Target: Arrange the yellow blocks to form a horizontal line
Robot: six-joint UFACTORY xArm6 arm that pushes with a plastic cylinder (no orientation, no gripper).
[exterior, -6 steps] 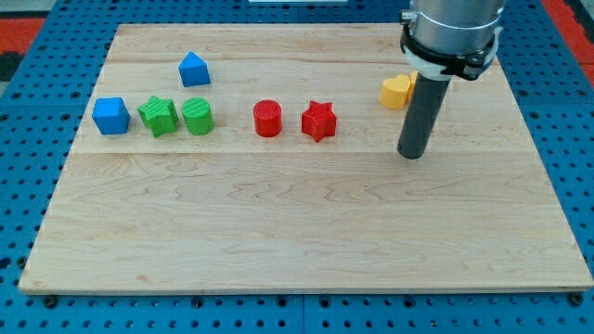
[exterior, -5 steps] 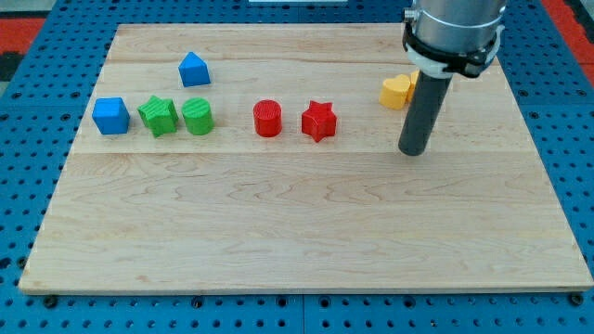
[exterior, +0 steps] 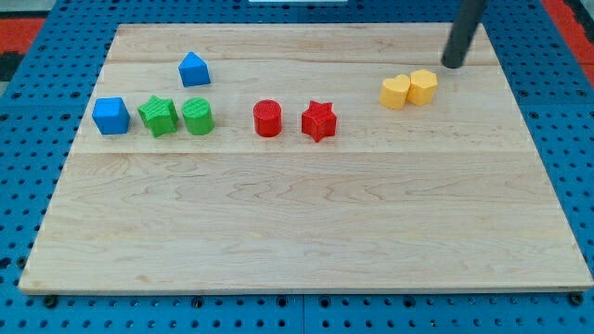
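Observation:
Two yellow blocks sit side by side at the board's upper right: a heart-like yellow block (exterior: 395,92) on the left touches a hexagonal yellow block (exterior: 423,86) on the right. The right one sits slightly higher in the view. My tip (exterior: 454,65) is above and to the right of the hexagonal yellow block, apart from it, near the board's top edge.
A red cylinder (exterior: 267,119) and a red star (exterior: 318,121) sit mid-board. At the left are a blue cube (exterior: 110,116), a green star (exterior: 159,116), a green cylinder (exterior: 198,117) and a blue house-shaped block (exterior: 193,69).
My tip has moved from below the yellow blocks up and to the right, past them. The hexagonal yellow block, hidden before, now shows. No block has visibly moved.

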